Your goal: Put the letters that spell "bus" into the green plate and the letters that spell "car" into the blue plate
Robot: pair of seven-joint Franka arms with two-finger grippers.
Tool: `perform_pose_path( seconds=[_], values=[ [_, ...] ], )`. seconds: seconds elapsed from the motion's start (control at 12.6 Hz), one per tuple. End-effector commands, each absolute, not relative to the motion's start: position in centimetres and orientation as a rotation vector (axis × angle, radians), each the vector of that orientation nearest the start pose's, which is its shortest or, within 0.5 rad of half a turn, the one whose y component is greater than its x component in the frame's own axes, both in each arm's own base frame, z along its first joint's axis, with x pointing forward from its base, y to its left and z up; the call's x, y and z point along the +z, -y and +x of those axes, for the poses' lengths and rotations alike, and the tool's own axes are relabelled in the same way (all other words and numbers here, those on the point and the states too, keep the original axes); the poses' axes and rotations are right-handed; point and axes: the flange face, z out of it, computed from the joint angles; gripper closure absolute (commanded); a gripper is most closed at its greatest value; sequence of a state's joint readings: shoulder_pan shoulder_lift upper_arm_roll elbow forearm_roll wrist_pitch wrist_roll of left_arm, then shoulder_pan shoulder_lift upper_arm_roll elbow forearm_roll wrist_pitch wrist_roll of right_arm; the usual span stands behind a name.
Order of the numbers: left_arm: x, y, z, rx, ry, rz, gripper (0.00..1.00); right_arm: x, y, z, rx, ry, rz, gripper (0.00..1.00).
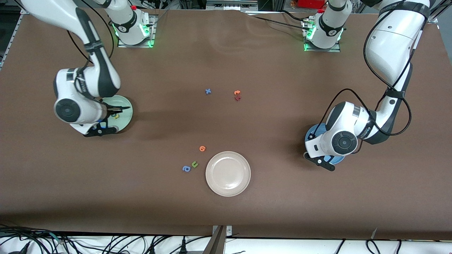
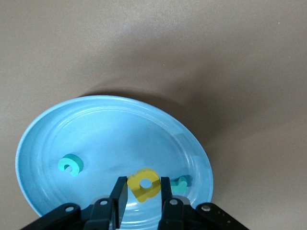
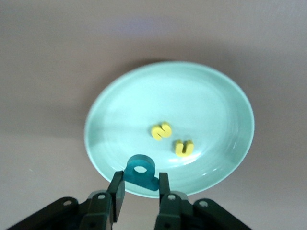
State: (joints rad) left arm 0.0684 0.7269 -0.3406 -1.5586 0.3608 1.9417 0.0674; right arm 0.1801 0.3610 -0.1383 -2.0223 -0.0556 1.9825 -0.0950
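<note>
beige plate (image 1: 228, 173), blue x (image 1: 208, 91) — orange, red, green, blue letters

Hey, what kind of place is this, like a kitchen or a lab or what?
Most likely a robotics lab, not a kitchen. Two arms are bolted to a brown table, loose cables run along its near edge, and the only items are three plates and tiny foam letters, such as the beige plate with nothing on it.

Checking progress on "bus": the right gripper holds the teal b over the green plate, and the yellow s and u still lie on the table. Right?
Not quite. The right wrist view shows the yellow s and yellow u already in the green plate, not on the table. The right gripper does hold the teal b over it.
</note>
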Motion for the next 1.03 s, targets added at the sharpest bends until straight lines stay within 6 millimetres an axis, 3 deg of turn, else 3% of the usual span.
perform_pose_path(
  seconds=[0.0, 0.16, 0.24, 0.32, 0.4, 0.63, 0.79, 0.95],
  values=[
    [25.5, 12.4, 65.1, 0.416, -0.714, -2.873, 0.00, 22.4, -1.3, 52.8, 0.630, 0.289, -3.111, 0.79],
    [29.8, 11.2, 65.0, 0.432, -0.641, -2.919, 0.00, 21.1, -1.2, 51.9, 0.620, 0.287, -3.112, 0.76],
    [31.9, 10.8, 65.1, 0.397, -0.612, -2.948, 0.00, 21.0, -1.2, 51.9, 0.620, 0.287, -3.112, 0.57],
    [34.6, 10.7, 65.0, 0.344, -0.579, -2.954, 0.00, 21.1, -1.2, 51.9, 0.618, 0.277, -3.115, 0.21],
    [37.4, 10.4, 64.5, 0.328, -0.562, -2.939, 0.00, 21.5, -1.2, 52.2, 0.613, 0.268, -3.118, 0.06],
    [47.0, 10.2, 62.7, 0.154, -0.481, -2.914, 0.00, 26.0, -1.7, 54.8, 0.548, 0.270, -3.128, 0.02],
    [51.6, 10.3, 61.3, 0.072, -0.462, -2.904, 0.00, 30.7, -1.9, 57.6, 0.529, 0.263, -3.134, 0.02],
    [56.5, 8.1, 59.8, -0.030, -0.350, -2.972, 0.00, 35.8, -2.2, 59.8, 0.498, 0.259, -3.139, 0.02]
  ],
)
